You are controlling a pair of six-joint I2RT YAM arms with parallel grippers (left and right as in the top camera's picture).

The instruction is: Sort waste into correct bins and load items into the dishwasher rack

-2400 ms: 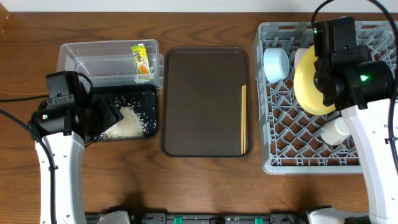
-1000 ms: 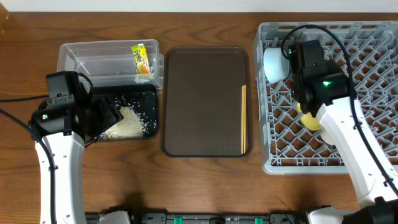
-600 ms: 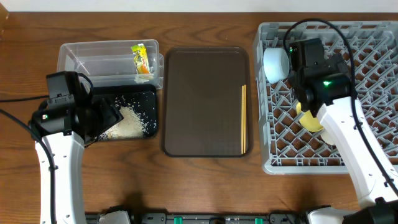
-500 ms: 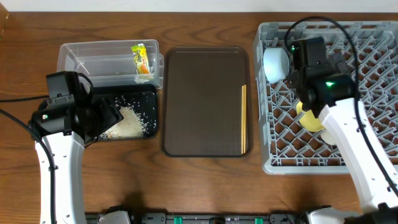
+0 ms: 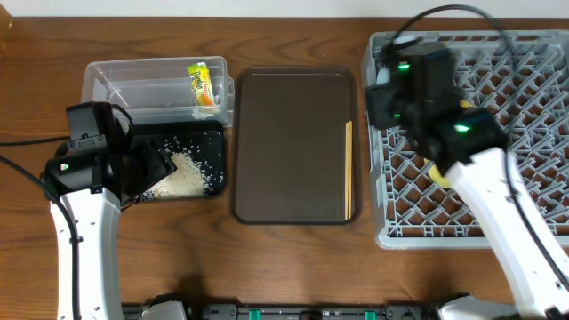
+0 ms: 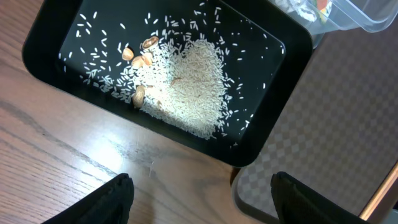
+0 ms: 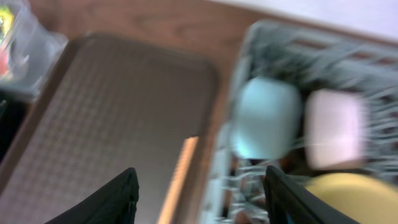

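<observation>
Two thin wooden chopsticks (image 5: 348, 169) lie along the right edge of the brown serving tray (image 5: 293, 142); they show blurred in the right wrist view. My right gripper (image 7: 202, 200) hangs open and empty above the seam between that tray and the grey dishwasher rack (image 5: 533, 71). In the rack stand a light blue bowl (image 7: 267, 118), a pale pink bowl (image 7: 333, 127) and the yellow plate (image 5: 440, 173). My left gripper (image 6: 208, 199) is open, empty, over the table by the black tray (image 6: 280, 118) holding rice scraps (image 6: 186, 87). The yellow-green wrapper (image 5: 203, 84) lies in the clear tub (image 5: 133, 84).
The clear tub sits behind the black tray at the left, close against the brown serving tray's left edge. The rack fills the right side of the table. A few nut shells (image 6: 140, 56) lie among the rice.
My right arm has swung left from over the rack's middle to its left edge, leaving the yellow plate in the rack; its wrist view is blurred by motion. The left arm has not moved.
</observation>
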